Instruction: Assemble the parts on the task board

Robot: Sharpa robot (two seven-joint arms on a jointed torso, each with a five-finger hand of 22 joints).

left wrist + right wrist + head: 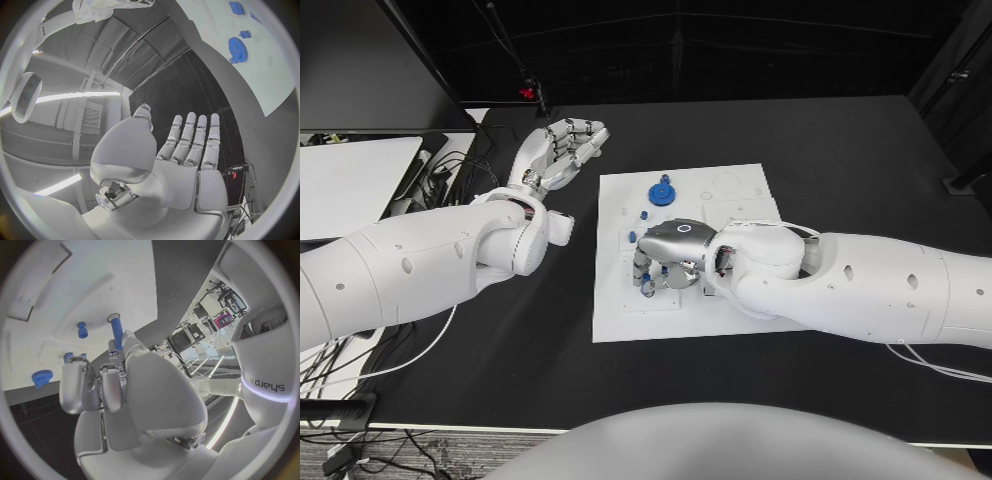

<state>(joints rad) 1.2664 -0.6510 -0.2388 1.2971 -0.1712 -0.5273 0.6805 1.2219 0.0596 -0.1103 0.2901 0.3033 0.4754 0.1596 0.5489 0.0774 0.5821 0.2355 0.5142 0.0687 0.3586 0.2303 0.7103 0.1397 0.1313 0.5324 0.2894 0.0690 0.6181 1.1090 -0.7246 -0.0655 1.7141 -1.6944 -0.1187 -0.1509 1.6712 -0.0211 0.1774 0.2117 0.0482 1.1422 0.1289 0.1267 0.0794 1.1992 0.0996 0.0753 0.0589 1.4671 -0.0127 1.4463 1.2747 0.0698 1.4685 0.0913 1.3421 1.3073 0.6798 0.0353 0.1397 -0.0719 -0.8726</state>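
The white task board (733, 185) lies in the middle of the black table. A blue gear (664, 190) (41, 376) and two small blue pieces (646, 213) (632, 237) sit along its left side. My right hand (668, 255) hangs over the board's left half with its fingers curled down. In the right wrist view its fingertips (116, 349) close on the near end of a long blue peg (115, 329), with a short blue peg (81, 329) beside it. My left hand (560, 150) (187, 145) hovers flat over the table left of the board, its fingers straight and holding nothing.
A white desk surface (351, 180) with cables (444, 175) borders the table at the far left. Bare black table (848, 150) stretches to the right of the board and behind it.
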